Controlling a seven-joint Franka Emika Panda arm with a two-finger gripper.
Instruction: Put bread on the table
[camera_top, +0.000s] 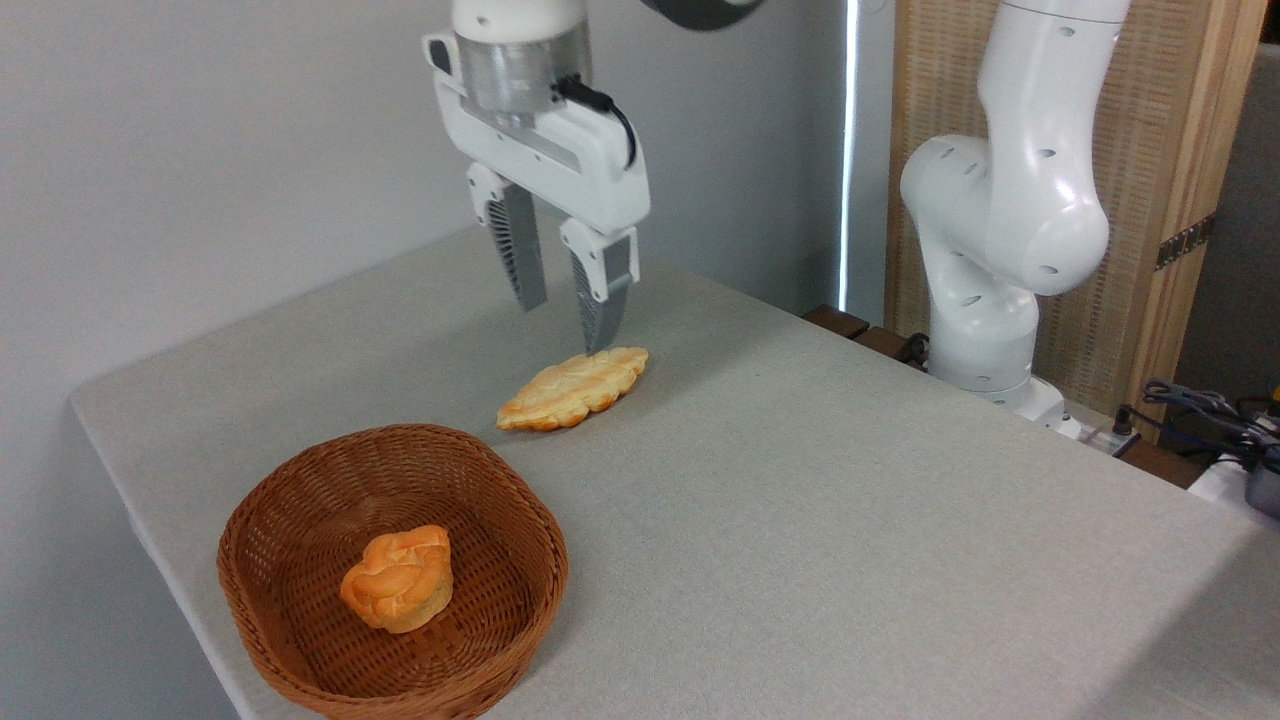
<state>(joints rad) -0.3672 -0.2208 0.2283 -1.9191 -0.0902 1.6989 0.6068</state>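
in the fixed camera view, the long flat leaf-shaped pastry, pale golden with browned scalloped ridges (573, 388), is lying flat on the large tabletop covered in light grey-beige woven cloth (800, 520), just beyond the brown wicker basket (300, 640) and apart from its rim. the white two-finger gripper (567, 325) is hanging over the far end of the pastry with its grey fingers (522, 255) spread apart and holding nothing; i cannot tell if a fingertip is touching the pastry or how far above it the fingertips are. a round chunky orange bun (398, 578) is sitting inside the basket. the white arm base (1000, 230) is standing at the right side. i am judging that the task is almost finished: the bread is resting on the table, released, and only the pulling away of the arm is left.
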